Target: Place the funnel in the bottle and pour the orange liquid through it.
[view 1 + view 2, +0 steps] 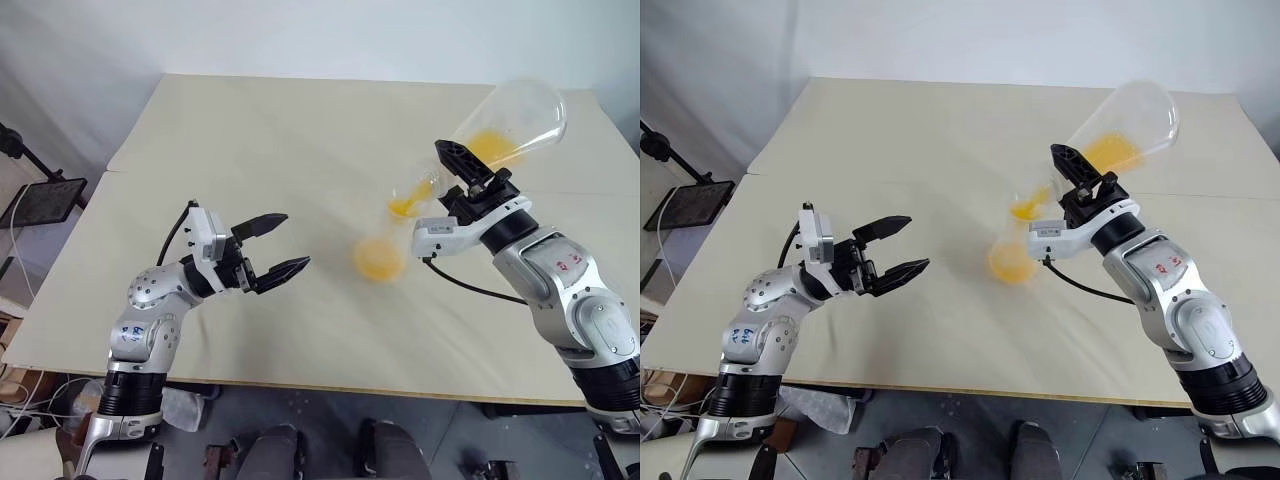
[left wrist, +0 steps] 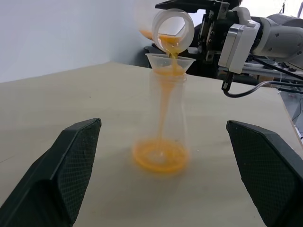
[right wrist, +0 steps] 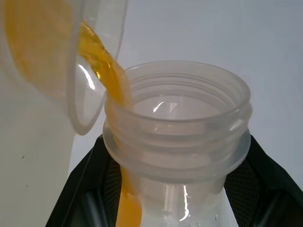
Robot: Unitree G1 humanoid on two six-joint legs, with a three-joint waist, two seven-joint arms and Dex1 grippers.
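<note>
The funnel (image 2: pixel 170 61) already sits in the top of the bottle (image 2: pixel 163 123), so that first job looks done. The bottle stands on the counter (image 1: pixel 250 130), out past the tips of the left fingers and just beside the right fingers, on their lower side. The pour is going on now. A thin stream of the orange liquid (image 2: pixel 158 158) drops through the funnel and runs down inside the bottle, and a small pool of it lies at the bottom. The right gripper (image 1: pixel 470 175) has its fingers closed tight on the neck of a big clear flask (image 1: pixel 515 115). It holds the flask tipped over, with its mouth just above the funnel. There is orange in the flask too, so I think the pour is only partly done. What is left is to let the rest run out and then tip the flask back up. The left gripper (image 1: pixel 295 242) holds nothing. Its fingers are wide open and point at the bottle from well apart, not touching it. Some things are hard to see. From the head views the funnel is so clear that it almost melts away, and the bottle is only a faint shape around the orange. One right finger is hidden behind the flask neck. I cannot tell if any drops have missed the funnel.
</note>
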